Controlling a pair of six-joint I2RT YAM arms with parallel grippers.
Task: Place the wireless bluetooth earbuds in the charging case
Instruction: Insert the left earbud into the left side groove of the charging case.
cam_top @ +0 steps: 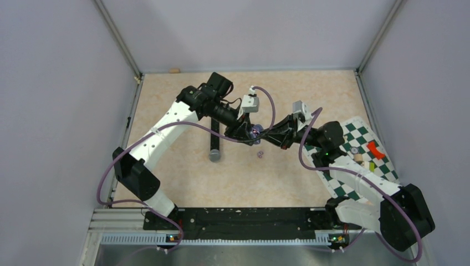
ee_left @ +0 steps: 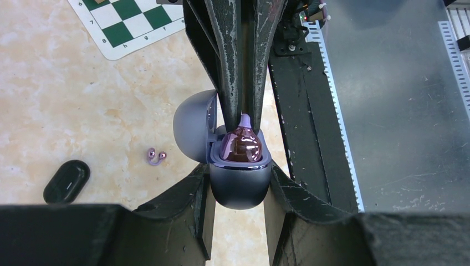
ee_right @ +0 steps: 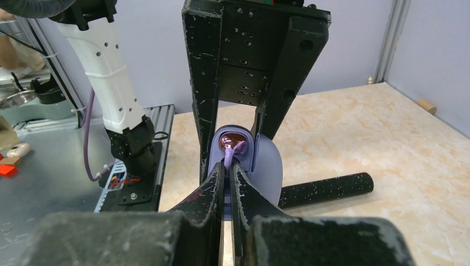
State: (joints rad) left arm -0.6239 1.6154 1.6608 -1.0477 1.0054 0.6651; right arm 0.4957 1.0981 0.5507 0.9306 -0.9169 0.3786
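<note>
My left gripper [ee_left: 239, 175] is shut on the lower half of the lavender-grey charging case [ee_left: 239, 188], held above the table with its lid [ee_left: 191, 127] swung open. A shiny purple earbud [ee_left: 242, 146] sits in the case's mouth. My right gripper [ee_right: 228, 165] is shut on that earbud's thin purple loop [ee_right: 233, 148], reaching in from the side opposite the left gripper. A second purple earbud [ee_left: 156, 157] lies loose on the table, also seen from the top [cam_top: 260, 154]. From the top, both grippers meet at the case [cam_top: 255, 132]. No black curled earbuds show.
A black microphone [cam_top: 215, 141] lies on the table left of the grippers, seen behind the case in the right wrist view [ee_right: 327, 190]. A black oval piece [ee_left: 66, 180] lies near the loose earbud. A green-white chessboard mat [cam_top: 366, 155] with small items is at the right.
</note>
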